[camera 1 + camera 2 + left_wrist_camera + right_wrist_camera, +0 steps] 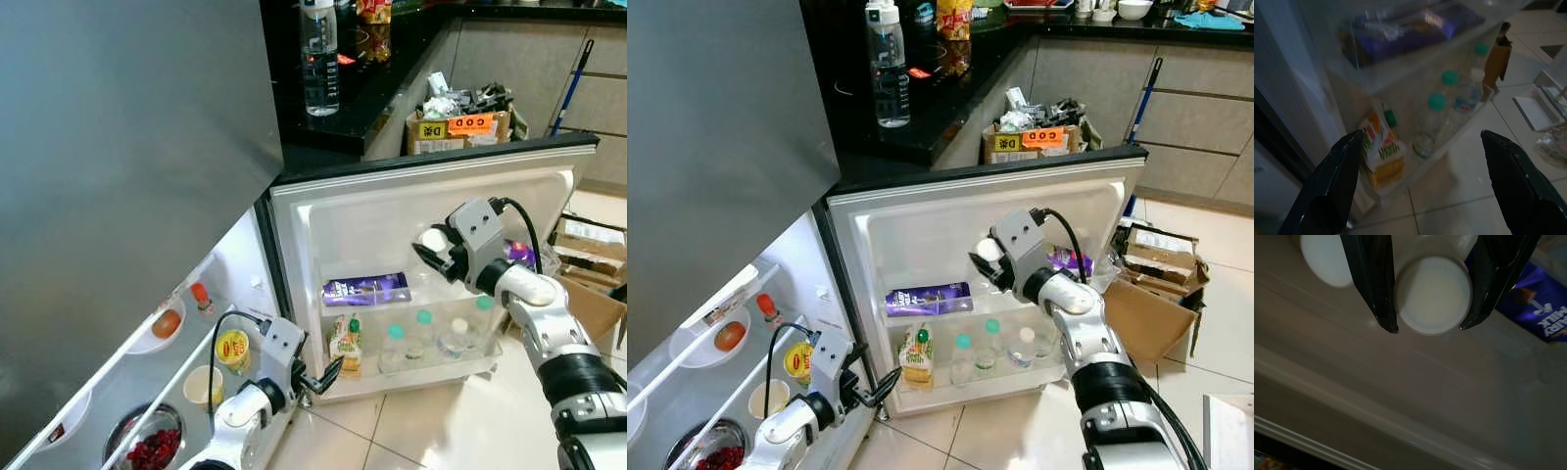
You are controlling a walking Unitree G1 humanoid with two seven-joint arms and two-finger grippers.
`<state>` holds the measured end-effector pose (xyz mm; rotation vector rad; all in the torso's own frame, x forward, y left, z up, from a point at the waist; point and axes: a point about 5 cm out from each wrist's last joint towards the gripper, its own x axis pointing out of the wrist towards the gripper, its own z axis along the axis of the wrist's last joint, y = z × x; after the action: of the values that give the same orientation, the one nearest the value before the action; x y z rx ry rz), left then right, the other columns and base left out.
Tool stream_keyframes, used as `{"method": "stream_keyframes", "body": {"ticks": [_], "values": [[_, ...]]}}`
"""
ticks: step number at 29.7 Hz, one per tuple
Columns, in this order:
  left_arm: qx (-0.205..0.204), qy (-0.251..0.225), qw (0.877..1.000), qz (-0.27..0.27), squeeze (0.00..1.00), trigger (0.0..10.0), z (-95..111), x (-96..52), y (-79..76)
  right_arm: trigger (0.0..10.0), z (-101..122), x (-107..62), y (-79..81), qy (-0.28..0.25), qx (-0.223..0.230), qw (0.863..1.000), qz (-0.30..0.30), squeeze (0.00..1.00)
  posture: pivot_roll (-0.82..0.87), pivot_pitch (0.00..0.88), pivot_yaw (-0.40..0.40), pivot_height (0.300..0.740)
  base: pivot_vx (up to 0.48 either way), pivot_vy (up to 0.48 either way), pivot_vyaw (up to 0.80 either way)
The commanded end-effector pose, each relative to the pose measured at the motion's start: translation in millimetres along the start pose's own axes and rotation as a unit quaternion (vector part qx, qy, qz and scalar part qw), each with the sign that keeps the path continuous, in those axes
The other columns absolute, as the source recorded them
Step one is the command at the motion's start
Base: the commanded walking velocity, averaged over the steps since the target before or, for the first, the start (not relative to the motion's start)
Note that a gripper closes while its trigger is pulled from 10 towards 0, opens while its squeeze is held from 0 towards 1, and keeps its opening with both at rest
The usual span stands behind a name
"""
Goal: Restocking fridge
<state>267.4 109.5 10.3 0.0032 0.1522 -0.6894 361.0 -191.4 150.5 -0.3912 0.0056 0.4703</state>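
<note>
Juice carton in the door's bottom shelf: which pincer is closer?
Left. The left pincer, open, hovers just beside the juice carton, at shelf height. The right pincer is higher up, across the door, clamped on a white bottle.

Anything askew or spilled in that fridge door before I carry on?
No spill visible. The purple carton lies on its side on the door shelf, while the juice carton and bottles below stand upright. The right claw holds a white bottle; the left claw hangs open.
</note>
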Motion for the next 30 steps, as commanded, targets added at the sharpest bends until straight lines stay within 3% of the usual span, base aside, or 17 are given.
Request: {"method": "stream_keyframes", "body": {"ticks": [1,8,22,23,24,25,26,30], "values": [[0.013,-0.022,1.0,-0.004,0.0,10.0,9.4,5.7,-0.5,10.0,7.0,4.9,-4.0,-0.014,-0.01,1.0,-0.024,0.0,-0.2,0.0,0.02,0.74,0.0,0.0,0.0],[0.022,-0.032,0.999,-0.017,0.0,10.0,13.2,8.7,-4.1,10.0,4.7,6.4,-7.6,-0.006,-0.013,0.999,-0.044,0.0,-0.19,0.0,0.016,0.74,0.0,0.0,0.0],[0.043,-0.037,0.998,-0.004,0.0,10.0,15.6,9.4,-3.0,10.0,-6.8,19.0,13.4,0.007,0.014,0.999,-0.033,0.0,-0.18,0.0,0.016,0.74,0.0,0.0,0.0],[0.044,-0.036,0.998,-0.004,0.0,10.0,15.7,9.2,-2.8,10.0,-7.3,20.5,15.4,0.01,0.013,0.999,-0.033,0.11,-0.18,0.0,0.016,0.74,0.0,0.0,0.0],[0.044,-0.036,0.998,-0.004,0.0,10.0,15.7,9.2,-2.8,10.0,-7.3,20.5,15.4,0.01,0.013,0.999,-0.033,0.11,-0.18,0.0,0.016,0.74,0.0,0.0,0.0],[0.044,-0.036,0.998,-0.003,0.0,10.0,15.7,9.1,-2.7,10.0,-8.0,21.4,17.0,0.012,0.01,0.999,-0.03,0.35,-0.18,0.0,0.015,0.74,0.0,0.0,0.0],[0.045,-0.036,0.998,-0.003,0.0,10.0,15.6,9.0,-2.5,10.0,-8.9,21.7,17.8,0.015,0.006,0.999,-0.03,1.0,-0.18,0.0,0.015,0.74,0.0,0.0,0.0],[0.045,-0.036,0.998,-0.001,0.0,10.0,15.8,9.0,-2.2,10.0,-9.5,21.6,18.4,0.016,0.003,0.999,-0.029,1.0,-0.18,0.0,0.014,0.74,0.0,0.0,0.0]]}}
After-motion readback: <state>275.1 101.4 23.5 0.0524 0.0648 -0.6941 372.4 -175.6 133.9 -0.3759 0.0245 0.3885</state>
